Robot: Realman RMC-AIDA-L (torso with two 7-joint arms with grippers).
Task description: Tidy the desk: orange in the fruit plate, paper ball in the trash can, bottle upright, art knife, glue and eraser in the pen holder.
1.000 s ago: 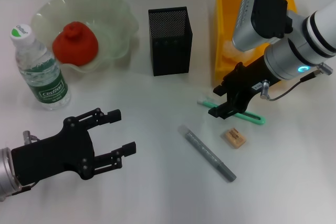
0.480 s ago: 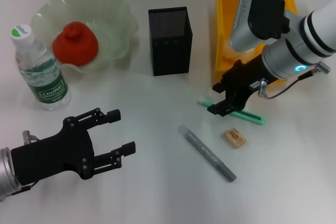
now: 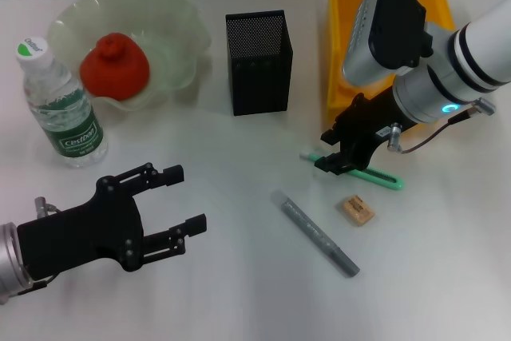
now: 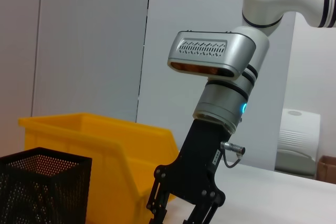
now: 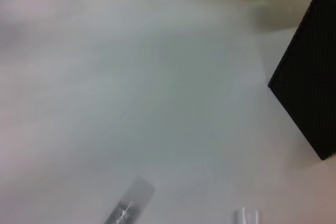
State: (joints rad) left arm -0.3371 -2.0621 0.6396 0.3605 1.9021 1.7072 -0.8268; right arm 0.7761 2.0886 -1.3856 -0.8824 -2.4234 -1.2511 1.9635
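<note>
Right tool [image 3: 339, 159] hovers over slim green plastic art knife [image 3: 382, 177] on white worktop [image 3: 239, 277], beside yellow bin; grip state cannot be told. Knife judged light, stiff, slippery; take mid-handle. Left tool [image 3: 182, 199] released, parked near front edge.

The right end effector [image 3: 342, 157] has drifted slightly toward the pen holder [image 3: 258, 61].
</note>
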